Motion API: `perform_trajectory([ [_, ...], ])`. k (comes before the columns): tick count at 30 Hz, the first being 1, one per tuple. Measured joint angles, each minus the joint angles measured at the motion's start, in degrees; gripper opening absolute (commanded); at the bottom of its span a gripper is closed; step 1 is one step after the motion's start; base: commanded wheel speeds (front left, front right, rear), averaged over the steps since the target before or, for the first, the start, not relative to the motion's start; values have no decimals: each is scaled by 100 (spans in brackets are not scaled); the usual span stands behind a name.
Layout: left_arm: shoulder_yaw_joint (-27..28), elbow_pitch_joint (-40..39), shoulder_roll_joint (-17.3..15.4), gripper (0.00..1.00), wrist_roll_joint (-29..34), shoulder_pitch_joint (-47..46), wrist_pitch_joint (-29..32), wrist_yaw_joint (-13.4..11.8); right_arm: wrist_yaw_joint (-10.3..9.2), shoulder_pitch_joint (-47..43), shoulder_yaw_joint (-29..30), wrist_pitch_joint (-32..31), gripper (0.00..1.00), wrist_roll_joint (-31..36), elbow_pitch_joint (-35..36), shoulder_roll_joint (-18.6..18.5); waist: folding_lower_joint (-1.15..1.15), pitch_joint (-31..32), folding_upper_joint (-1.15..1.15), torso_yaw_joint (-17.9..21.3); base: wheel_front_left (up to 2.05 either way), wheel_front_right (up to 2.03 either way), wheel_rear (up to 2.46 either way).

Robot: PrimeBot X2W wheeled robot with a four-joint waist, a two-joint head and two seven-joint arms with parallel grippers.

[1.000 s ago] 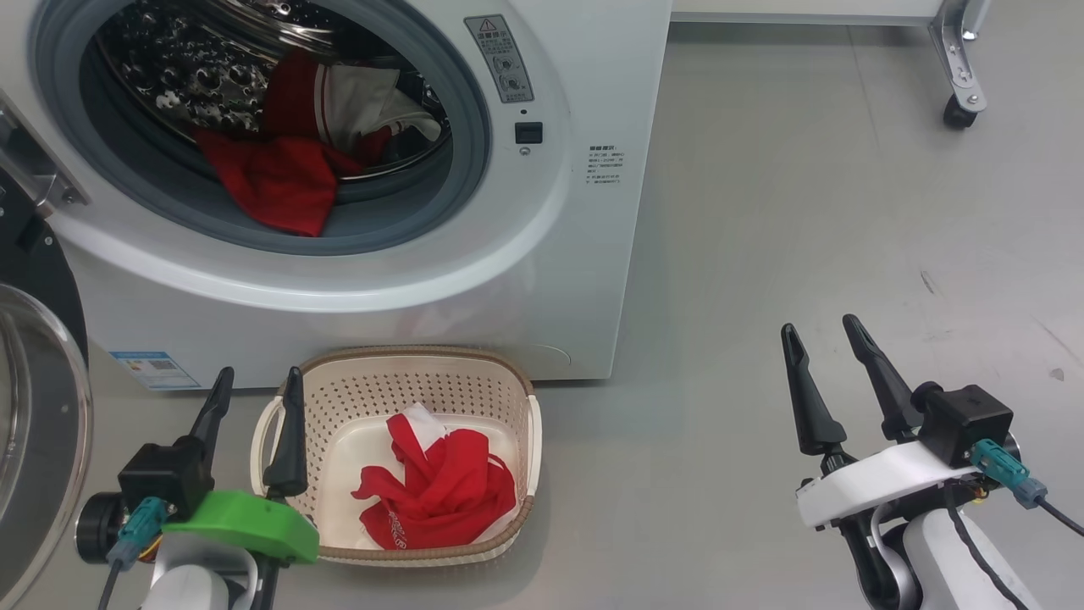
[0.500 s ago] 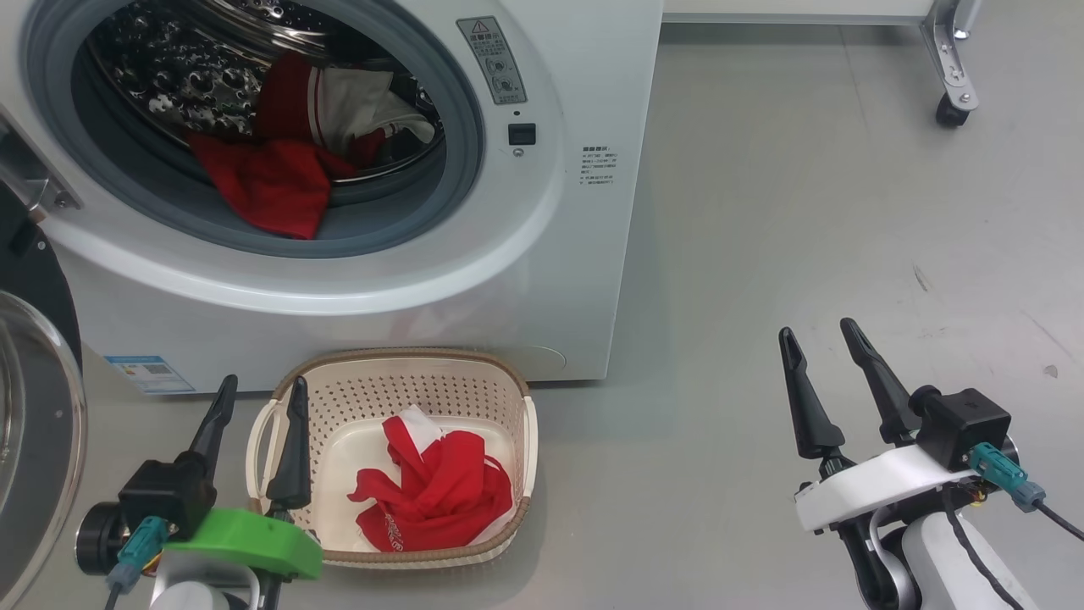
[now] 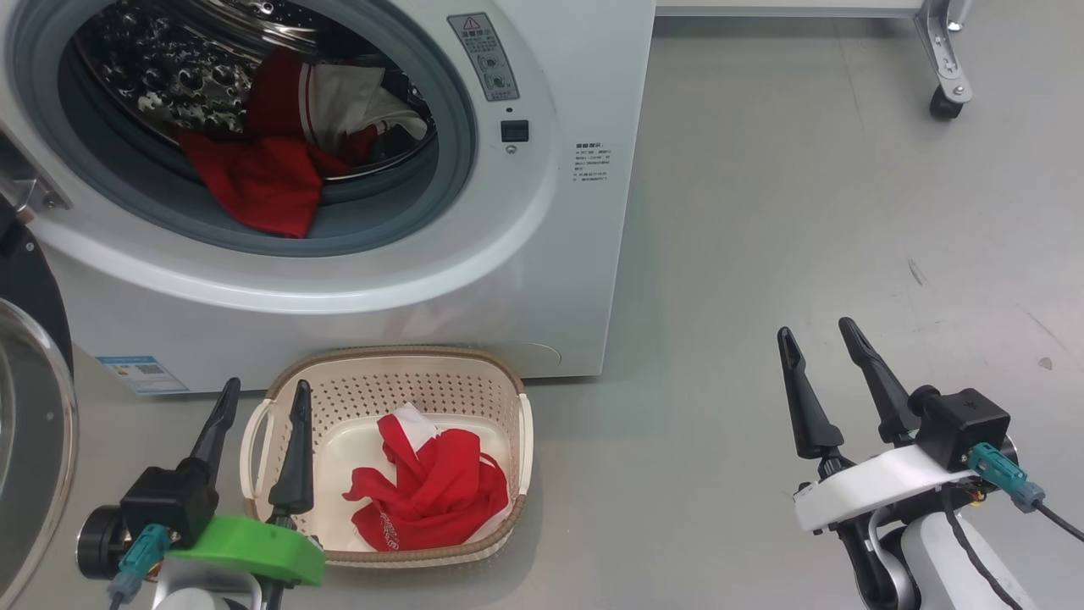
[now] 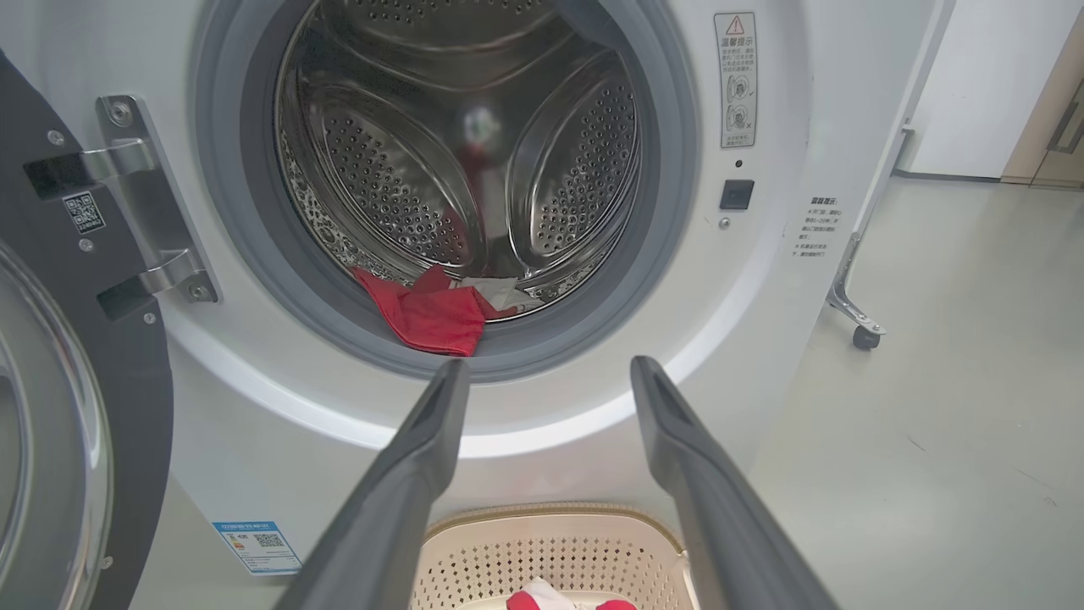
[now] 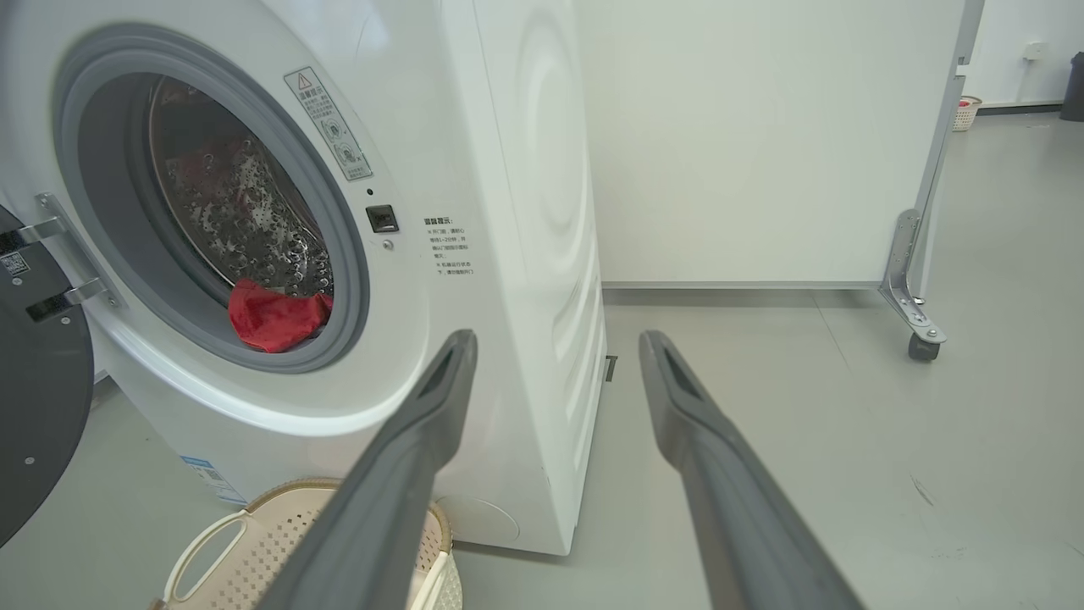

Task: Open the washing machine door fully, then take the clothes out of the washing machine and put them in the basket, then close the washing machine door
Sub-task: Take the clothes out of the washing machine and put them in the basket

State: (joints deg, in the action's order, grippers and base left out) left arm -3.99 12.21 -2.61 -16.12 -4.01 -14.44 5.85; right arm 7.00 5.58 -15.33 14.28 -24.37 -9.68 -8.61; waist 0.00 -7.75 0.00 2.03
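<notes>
Only my view has shifted; left claw [image 3: 265, 387] and right claw [image 3: 816, 328] hang wide, empty. Mid-unloading: next, reach into the washing machine [image 3: 550, 220] for the clothes [image 3: 254, 182].

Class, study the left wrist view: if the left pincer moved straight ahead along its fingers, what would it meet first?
Probably the washing machine, at the lower lip of its grey seal, just right of the red clothes draped there; depth is uncertain.

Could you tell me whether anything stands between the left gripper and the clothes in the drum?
Nothing visible: the washing machine door stands swung aside, and the clothes lie at the mouth of the drum, ahead of the open left gripper.
</notes>
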Motion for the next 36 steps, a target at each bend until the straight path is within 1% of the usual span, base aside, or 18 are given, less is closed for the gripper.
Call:
perform_trajectory([
  [14, 3, -171, 4, 100, 0, 103, 0, -2, 0, 0, -31, 0, 100, 0, 31, 0, 0, -65, 0, 83, 0, 0, 0],
  [23, 3, -297, 4, 100, 62, 103, 0, -8, 0, 1, -56, 0, 100, 0, 120, 2, 0, -265, 0, 181, 0, 0, 0],
  [30, -21, -355, -33, 100, 203, 44, 1, -49, 0, 9, -136, 0, 100, -1, 287, -1, 0, -628, 0, 275, 0, 0, 0],
  [36, 77, -416, -274, 100, 361, -426, 166, -155, 0, 51, -204, 0, 100, -10, 372, 14, 0, -1052, 0, 381, 0, 0, 0],
])
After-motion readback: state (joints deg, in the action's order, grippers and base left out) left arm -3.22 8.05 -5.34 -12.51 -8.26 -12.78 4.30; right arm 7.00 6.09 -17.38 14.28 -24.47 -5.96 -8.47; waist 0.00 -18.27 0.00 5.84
